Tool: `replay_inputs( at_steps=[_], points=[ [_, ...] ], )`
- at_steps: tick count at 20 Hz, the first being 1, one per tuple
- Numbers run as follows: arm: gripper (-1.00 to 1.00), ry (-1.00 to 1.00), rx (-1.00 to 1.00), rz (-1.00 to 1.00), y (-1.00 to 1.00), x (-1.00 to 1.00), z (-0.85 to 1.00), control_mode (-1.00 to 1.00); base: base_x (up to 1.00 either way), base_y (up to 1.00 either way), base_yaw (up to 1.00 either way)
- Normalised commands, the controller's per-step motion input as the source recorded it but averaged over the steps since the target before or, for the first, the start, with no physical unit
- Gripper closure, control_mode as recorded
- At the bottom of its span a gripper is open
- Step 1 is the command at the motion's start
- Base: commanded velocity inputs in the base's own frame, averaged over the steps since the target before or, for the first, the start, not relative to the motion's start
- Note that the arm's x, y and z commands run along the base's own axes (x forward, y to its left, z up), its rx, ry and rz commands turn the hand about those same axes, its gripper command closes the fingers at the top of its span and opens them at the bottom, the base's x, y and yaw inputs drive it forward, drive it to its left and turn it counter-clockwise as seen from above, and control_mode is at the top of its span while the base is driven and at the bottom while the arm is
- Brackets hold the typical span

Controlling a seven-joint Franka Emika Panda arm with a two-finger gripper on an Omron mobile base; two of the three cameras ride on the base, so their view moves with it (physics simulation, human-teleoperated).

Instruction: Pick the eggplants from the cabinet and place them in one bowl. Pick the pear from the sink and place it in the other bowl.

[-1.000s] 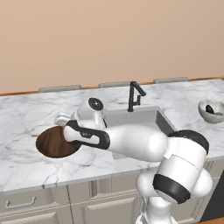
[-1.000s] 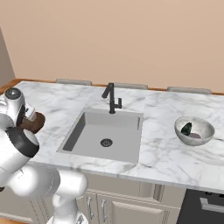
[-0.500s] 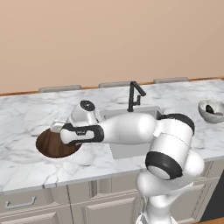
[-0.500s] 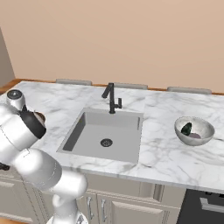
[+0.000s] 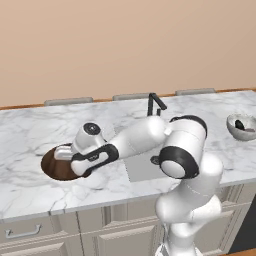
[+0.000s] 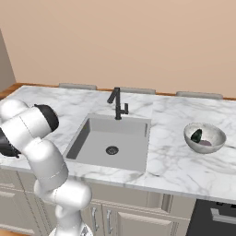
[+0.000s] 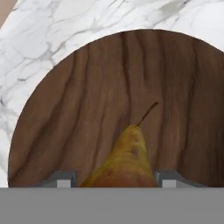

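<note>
My gripper (image 7: 114, 179) is shut on the yellow-brown pear (image 7: 124, 159), which shows between the two fingertips (image 7: 59, 178) with its stem pointing away. Just below it lies the brown wooden bowl (image 7: 78, 109), the pear hanging over its inside. In the left base view the hand hovers over this bowl (image 5: 52, 165) on the counter left of the sink (image 5: 142, 170). A grey bowl (image 6: 207, 140) on the right holds dark eggplants (image 6: 197, 135). The sink basin (image 6: 92, 138) has nothing in it.
A black faucet (image 6: 117, 102) stands behind the sink. My arm stretches across the sink's left part in the left base view. Marble counter (image 5: 30, 135) runs both ways, with a wall behind. Drawer and cabinet fronts (image 5: 35, 232) lie below the counter edge.
The hand has stayed over the wooden bowl with the pear. The arm's elbow and upper links have swung forward and left over the sink.
</note>
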Motion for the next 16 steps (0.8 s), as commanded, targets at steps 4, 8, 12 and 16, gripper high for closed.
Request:
replay_inputs(
  at_steps=[4, 8, 12, 16],
  points=[
    [1.0, 0.0, -0.06, 0.0, 0.19, 0.34, -0.29, -1.0, 0.0, 0.0, 0.0],
    [1.0, 0.0, -0.02, 0.0, 0.23, 0.36, -0.12, -1.0, 0.0, 0.0, 0.0],
    [-1.0, 0.0, -0.02, 0.0, 0.43, 0.31, -0.14, -1.0, 0.0, 0.0, 0.0],
    [-1.0, 0.0, -0.03, 0.0, 0.47, 0.16, -0.16, -1.0, 0.0, 0.0, 0.0]
  ],
)
